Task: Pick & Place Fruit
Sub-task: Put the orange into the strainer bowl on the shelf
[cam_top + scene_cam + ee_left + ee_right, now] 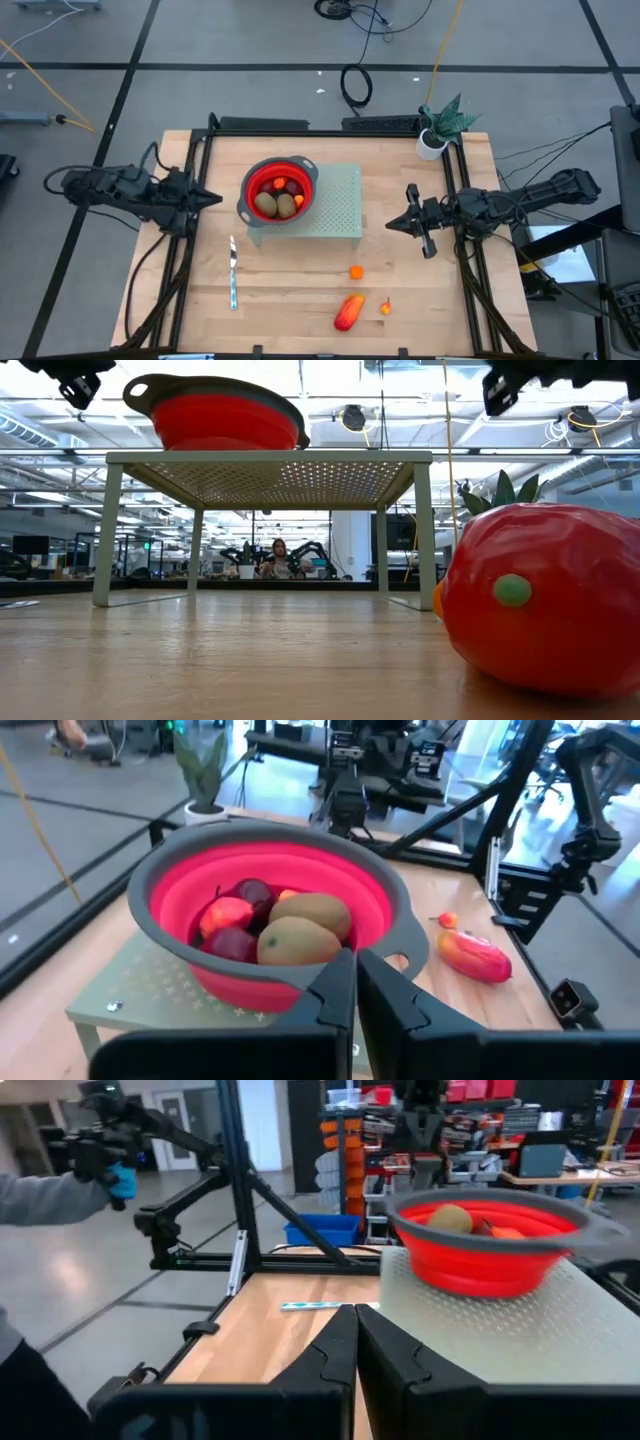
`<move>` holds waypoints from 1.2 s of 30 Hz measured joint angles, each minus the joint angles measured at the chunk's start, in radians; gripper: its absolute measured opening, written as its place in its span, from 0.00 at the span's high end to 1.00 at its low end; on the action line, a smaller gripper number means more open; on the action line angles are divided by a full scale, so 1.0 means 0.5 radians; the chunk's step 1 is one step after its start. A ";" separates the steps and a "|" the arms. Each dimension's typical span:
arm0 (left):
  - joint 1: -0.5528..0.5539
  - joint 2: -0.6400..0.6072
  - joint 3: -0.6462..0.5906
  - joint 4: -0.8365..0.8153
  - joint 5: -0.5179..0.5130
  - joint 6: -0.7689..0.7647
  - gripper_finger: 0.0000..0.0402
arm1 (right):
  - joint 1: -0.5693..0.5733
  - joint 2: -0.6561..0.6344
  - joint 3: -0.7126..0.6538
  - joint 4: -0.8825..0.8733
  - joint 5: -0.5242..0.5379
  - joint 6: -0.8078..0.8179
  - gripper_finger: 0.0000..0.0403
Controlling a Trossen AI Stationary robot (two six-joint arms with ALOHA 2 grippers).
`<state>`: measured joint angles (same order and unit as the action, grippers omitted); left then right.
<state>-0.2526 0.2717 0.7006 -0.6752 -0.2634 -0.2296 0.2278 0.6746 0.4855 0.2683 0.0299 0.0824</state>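
Note:
Several fruits lie in the red bowl [280, 190] [270, 880]: two brown-green ovals [300, 930] and dark-red round ones [232, 942]. The bowl stands on a pale green perforated stand [335, 205]. Three pieces rest on the wooden table: a small orange one [356, 271], a tiny orange one [386, 307] and the elongated red-orange piece [348, 312] [545, 600]. My left gripper [215, 198] [355, 982] is shut, level with the bowl, just left of its rim. My right gripper [388, 226] [355, 1335] is shut, off the stand's right edge.
A slim silver knife [233, 272] lies on the table left of the loose fruit. A potted plant [440, 128] stands at the far right corner. Dark frame rails run along both table sides. A person's grey sleeve and blue-gloved hand [118, 1180] show beyond the table.

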 joint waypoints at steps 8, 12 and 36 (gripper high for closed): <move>-0.011 -0.220 -0.139 0.065 0.000 0.031 0.98 | 0.147 0.256 0.418 -0.453 0.056 -0.099 1.00; -0.011 -0.305 -0.261 0.179 0.001 0.035 0.97 | 0.209 0.427 0.662 -0.709 0.059 -0.152 1.00; -0.011 -0.365 -0.452 0.254 0.126 -0.081 0.96 | 0.508 1.514 1.789 -2.142 0.052 -0.702 1.00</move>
<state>-0.2581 0.0893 0.4747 -0.5484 -0.2005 -0.2701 0.4820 1.4316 1.3797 -0.8028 0.0558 -0.2688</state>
